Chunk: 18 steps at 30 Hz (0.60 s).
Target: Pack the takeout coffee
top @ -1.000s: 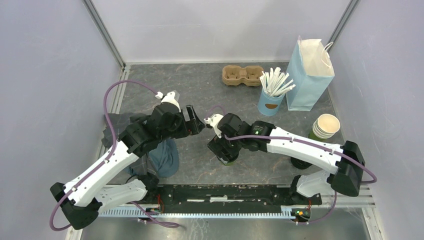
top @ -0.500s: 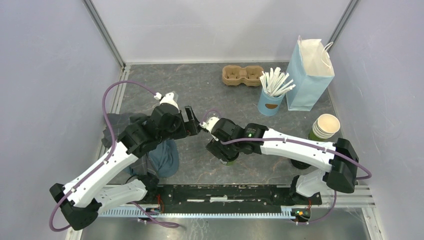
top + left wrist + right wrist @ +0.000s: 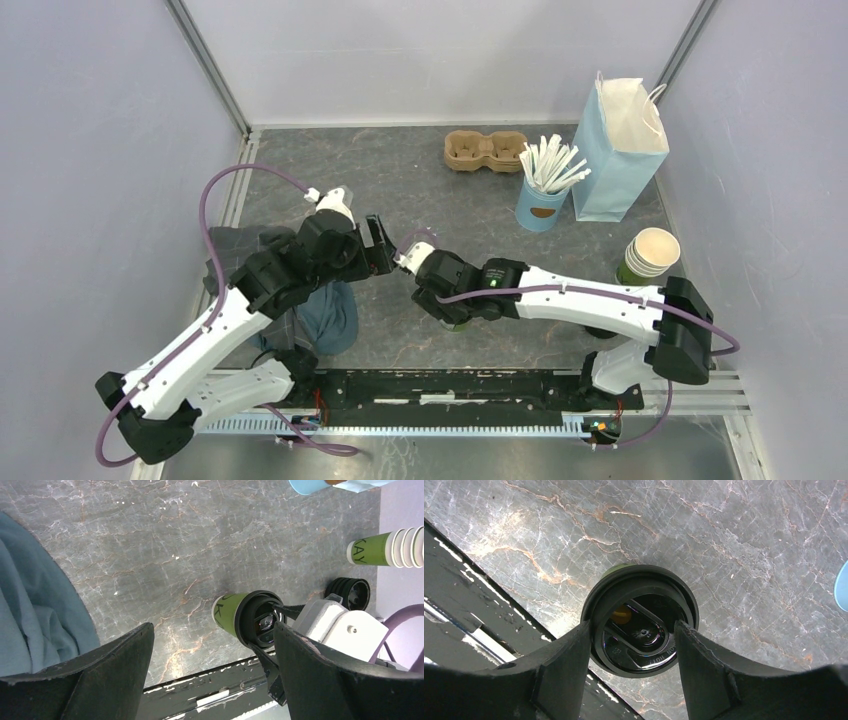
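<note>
Left claw [image 3: 214, 630] hangs wide open with nothing in it, looking down at the takeout coffee [image 3: 229, 616]. That's standing upright on the table [image 3: 150, 555], about mid-table and toward the near edge. Right claw [image 3: 633, 629] straddles its black lid [image 3: 639, 580] from above, can't tell if it's actually pinching. Paper cup, so I'd guess light and squishy, and the lid could pop. Better to grab the green wall under the rim, gently.

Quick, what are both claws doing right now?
Left claw: open, holding nothing.
Right claw: straddling the lid of the takeout coffee; whether it grips yet cannot be told.
</note>
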Tool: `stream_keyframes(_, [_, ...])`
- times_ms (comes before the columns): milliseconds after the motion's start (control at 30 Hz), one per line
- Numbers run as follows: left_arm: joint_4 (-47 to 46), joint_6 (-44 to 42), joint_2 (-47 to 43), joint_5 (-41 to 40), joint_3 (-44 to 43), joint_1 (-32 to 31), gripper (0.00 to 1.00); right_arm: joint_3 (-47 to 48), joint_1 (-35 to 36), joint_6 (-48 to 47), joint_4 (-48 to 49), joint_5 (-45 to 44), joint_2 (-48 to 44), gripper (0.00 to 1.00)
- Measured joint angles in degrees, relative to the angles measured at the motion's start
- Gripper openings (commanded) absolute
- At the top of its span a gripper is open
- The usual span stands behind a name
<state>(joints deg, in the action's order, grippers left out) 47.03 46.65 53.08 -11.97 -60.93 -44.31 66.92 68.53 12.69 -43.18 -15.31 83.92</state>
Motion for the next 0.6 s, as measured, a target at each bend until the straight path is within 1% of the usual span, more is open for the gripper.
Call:
stream_keyframes(367, [1.0,0.0,-0.8,-0.2,0.4,0.1,0.95,-6.6,2.8,0.8,7.7,-5.7,-2.4,0.66])
stream_keyframes(467, [1.0,0.0,-1.4,-0.5,0.4,0.1,0.94,-5.9,3.1,1.0,7.6,-6.2,-2.4,0.69])
stream_keyframes(600, [1.6,0.0,-2.1,-1.4,0.4,0.2,0.94,-0.9,2.9,1.8,2.8,-5.6,0.4,0.72])
